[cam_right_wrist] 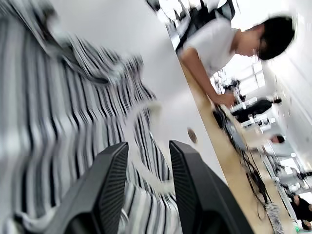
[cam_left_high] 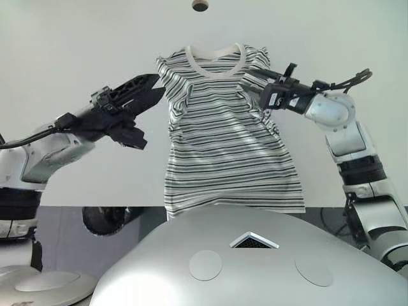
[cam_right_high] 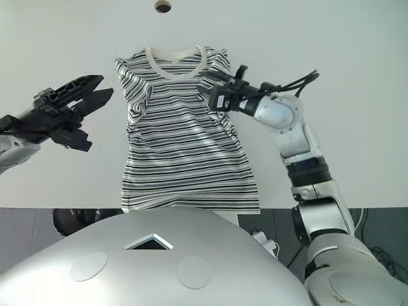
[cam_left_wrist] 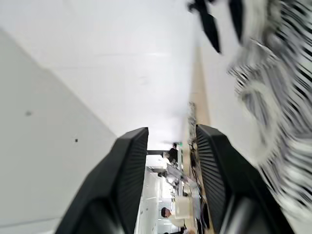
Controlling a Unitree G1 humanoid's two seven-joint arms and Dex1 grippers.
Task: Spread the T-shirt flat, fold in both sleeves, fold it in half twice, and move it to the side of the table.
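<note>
**A:** Where's the T-shirt [cam_left_high: 229,153]?

**B:** Front up on the white tabletop [cam_left_high: 76,38], roughly centred between the arms. It's black, grey and white striped with a white collar [cam_left_high: 213,56]. The collar is at the far end. The hem [cam_left_high: 236,203] is at the near edge of the tabletop.

**A:** Flat?

**B:** The body mostly is, with some ripples. The fabric is bunched and creased at both shoulders, and on the left a wrinkled ridge runs down from the shoulder.

**A:** Left claw [cam_left_high: 159,85]?

**B:** It's just beside the shirt's left shoulder, tips pointing at it. I can't tell whether the tips touch the fabric. The wrist view shows its fingers [cam_left_wrist: 127,185] well spread with nothing between them.

**A:** Right claw [cam_left_high: 250,81]?

**B:** It's over the right shoulder and sleeve area, with its tips on or just above the ruffled cloth there. In the wrist view its fingers [cam_right_wrist: 109,190] are parallel with a moderate gap. Striped fabric shows past the gap, but nothing looks pinched.

**A:** Anything else on the surface?

**B:** A small dark round hole in the tabletop lies beyond the collar, apart from the shirt.
</note>
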